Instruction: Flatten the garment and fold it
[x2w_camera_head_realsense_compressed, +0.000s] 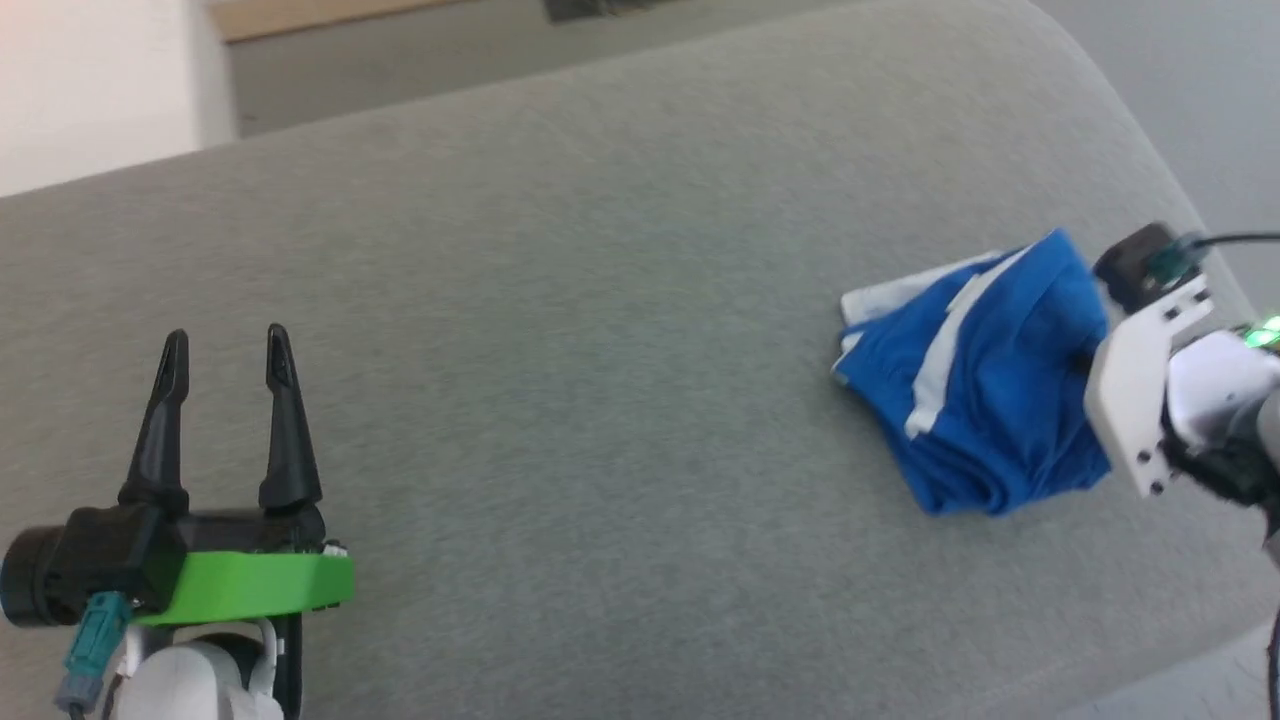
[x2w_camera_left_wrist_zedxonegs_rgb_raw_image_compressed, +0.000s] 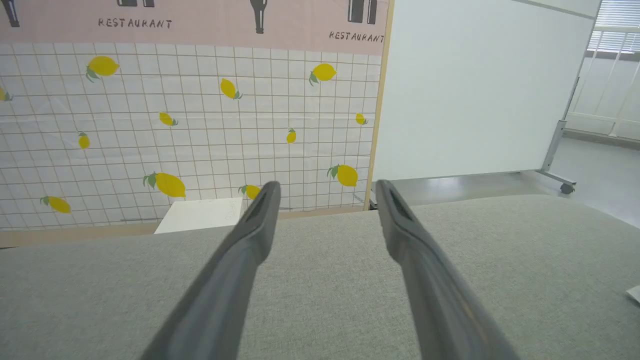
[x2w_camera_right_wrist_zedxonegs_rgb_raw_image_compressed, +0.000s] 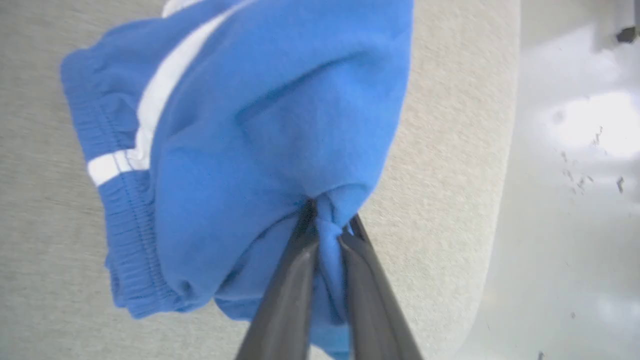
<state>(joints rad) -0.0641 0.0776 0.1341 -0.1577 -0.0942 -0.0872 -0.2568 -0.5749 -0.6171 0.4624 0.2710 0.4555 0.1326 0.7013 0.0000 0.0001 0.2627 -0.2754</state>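
Observation:
The garment (x2w_camera_head_realsense_compressed: 985, 385), bright blue shorts with a white side stripe and a gathered waistband, lies bunched near the right end of a grey cushioned surface (x2w_camera_head_realsense_compressed: 600, 350). My right gripper (x2w_camera_right_wrist_zedxonegs_rgb_raw_image_compressed: 327, 222) is shut on a pinch of the garment's (x2w_camera_right_wrist_zedxonegs_rgb_raw_image_compressed: 260, 125) blue fabric, which bulges between the two dark fingers. In the head view the right wrist's white mount (x2w_camera_head_realsense_compressed: 1140, 390) sits at the garment's right side and hides the fingers. My left gripper (x2w_camera_head_realsense_compressed: 228, 350) stands open at the lower left, far from the garment, nothing between its fingers (x2w_camera_left_wrist_zedxonegs_rgb_raw_image_compressed: 255, 225).
The cushion's rounded right edge (x2w_camera_right_wrist_zedxonegs_rgb_raw_image_compressed: 495, 200) drops to a pale floor (x2w_camera_right_wrist_zedxonegs_rgb_raw_image_compressed: 575, 200) just beyond the garment. Past the cushion's far side stand a lemon-patterned tiled wall (x2w_camera_left_wrist_zedxonegs_rgb_raw_image_compressed: 200, 125), a white board on wheels (x2w_camera_left_wrist_zedxonegs_rgb_raw_image_compressed: 475, 90) and a small white box (x2w_camera_left_wrist_zedxonegs_rgb_raw_image_compressed: 200, 215).

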